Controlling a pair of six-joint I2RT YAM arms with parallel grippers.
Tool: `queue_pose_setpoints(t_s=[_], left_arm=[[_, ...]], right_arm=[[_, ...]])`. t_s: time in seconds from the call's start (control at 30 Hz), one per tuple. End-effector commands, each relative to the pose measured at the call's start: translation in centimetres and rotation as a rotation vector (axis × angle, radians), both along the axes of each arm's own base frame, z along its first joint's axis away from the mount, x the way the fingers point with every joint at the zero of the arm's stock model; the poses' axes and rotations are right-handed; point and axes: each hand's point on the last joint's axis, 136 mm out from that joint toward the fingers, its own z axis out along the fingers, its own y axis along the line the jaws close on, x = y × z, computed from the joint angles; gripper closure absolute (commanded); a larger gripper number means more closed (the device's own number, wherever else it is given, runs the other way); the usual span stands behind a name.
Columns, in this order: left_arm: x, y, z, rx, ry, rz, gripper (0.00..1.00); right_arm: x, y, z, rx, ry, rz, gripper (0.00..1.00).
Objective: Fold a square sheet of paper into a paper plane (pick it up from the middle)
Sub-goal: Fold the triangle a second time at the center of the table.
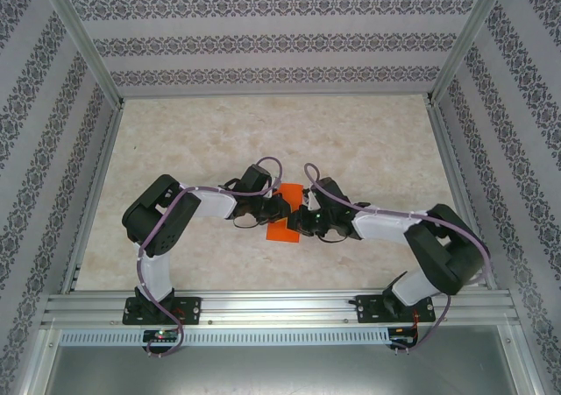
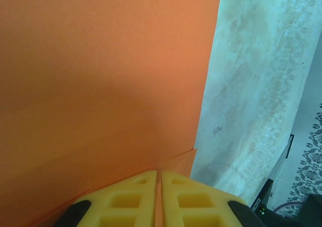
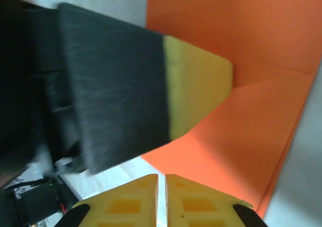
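At the near edge of the pale marbled table (image 1: 377, 141), on the silver metal rail (image 1: 280, 306), my left arm (image 1: 162, 237) and my right arm (image 1: 438, 250) are bolted side by side. Both bend in toward the middle of the table. There my left gripper (image 1: 277, 209) and my right gripper (image 1: 307, 222) meet, very close together. Between them lies the bright orange square sheet of paper (image 1: 282, 231), about halfway between the left and right edges of the table. It has folds in it.

From my left wrist I see my yellow fingers (image 2: 136, 197) close together, with a thin strip of the orange paper showing between them. From my right wrist I see my other yellow fingers (image 3: 126, 202) squeezed narrow too, right at the paper's edge. I cannot tell if they hold it. Just ahead of them, my left gripper's yellow pad (image 3: 196, 86) lies on the paper.

Far behind stands the grey patterned wall (image 1: 280, 40).
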Motion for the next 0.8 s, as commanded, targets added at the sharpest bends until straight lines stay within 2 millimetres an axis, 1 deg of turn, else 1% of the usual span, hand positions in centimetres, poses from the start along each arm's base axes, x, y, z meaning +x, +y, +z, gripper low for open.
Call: queue_pose_setpoints(t_s=[0.0,0.07,0.13,0.2,0.37,0.5,0.6,0.77], left_arm=[[-0.4,0.6,-1.2,0.071,0.000,-0.002,0.86],[-0.2,0.5,-0.4,0.058,-0.012,-0.004,0.86],[-0.1,-0.1,0.7,0.033,-0.027,-0.029,0.85],[0.1,-0.4,1.8,0.024,-0.038,-0.047,0.84],[0.3,-0.1,4.5,-0.021,-0.061,-0.017,0.81],[-0.1,0.4,4.5,-0.013,-0.038,0.018,0.82],[-0.3,0.9,3.7,0.010,-0.029,0.033,0.84],[-0.7,1.3,1.7,0.046,0.010,0.048,0.89]], right_arm=[[-0.2,-0.4,-2.4,-0.031,0.044,-0.014,0.88],[-0.9,-1.0,-3.8,-0.053,0.074,-0.022,0.91],[-1.4,-1.4,-4.8,-0.068,0.094,-0.025,0.94],[-1.7,-1.5,-5.2,-0.062,0.103,-0.034,0.95],[-1.8,-1.4,-5.4,-0.064,0.100,-0.047,0.96],[-1.6,-1.3,-5.3,-0.062,0.094,-0.051,0.96],[-1.5,-1.3,-5.3,-0.062,0.093,-0.050,0.96],[-1.6,-1.3,-5.4,-0.066,0.097,-0.049,0.96]])
